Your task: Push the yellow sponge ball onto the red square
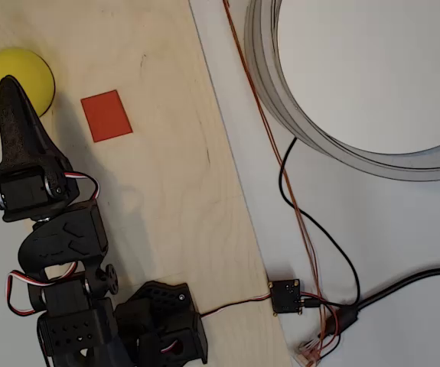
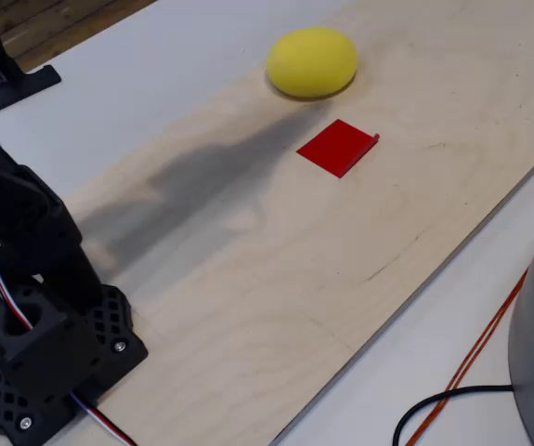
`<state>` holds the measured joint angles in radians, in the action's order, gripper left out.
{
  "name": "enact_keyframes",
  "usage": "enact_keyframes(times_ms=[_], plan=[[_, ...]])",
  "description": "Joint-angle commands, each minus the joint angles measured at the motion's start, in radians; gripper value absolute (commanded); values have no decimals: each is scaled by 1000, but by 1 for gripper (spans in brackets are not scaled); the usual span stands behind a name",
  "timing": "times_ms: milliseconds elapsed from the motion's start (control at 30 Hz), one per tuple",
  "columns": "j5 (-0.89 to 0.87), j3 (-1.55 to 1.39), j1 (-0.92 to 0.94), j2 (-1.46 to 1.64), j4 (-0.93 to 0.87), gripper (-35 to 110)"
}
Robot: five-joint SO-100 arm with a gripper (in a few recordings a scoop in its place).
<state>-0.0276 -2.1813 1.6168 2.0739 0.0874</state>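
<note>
Pale plywood board lay on a white table. At upper left of the overhead view, the yellow sponge ball sat just left of the red square, apart from it. The black gripper overlapped the ball; whether its jaws were parted couldn't be told.

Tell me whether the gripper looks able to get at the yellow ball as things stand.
Probably yes: in the overhead view the gripper already overlaps the yellow sponge ball, and nothing lies between them. It is well above the ball.
</note>
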Motion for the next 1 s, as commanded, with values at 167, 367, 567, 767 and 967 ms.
enact_keyframes(times_ms=[167,367,567,767,967], plan=[[-52,-595,-34,186,344,0],[-44,-561,-46,201,278,2],[-2,-407,-120,173,40,8],[2,-267,-164,46,-81,12],[-23,-17,-183,-179,-204,14]])
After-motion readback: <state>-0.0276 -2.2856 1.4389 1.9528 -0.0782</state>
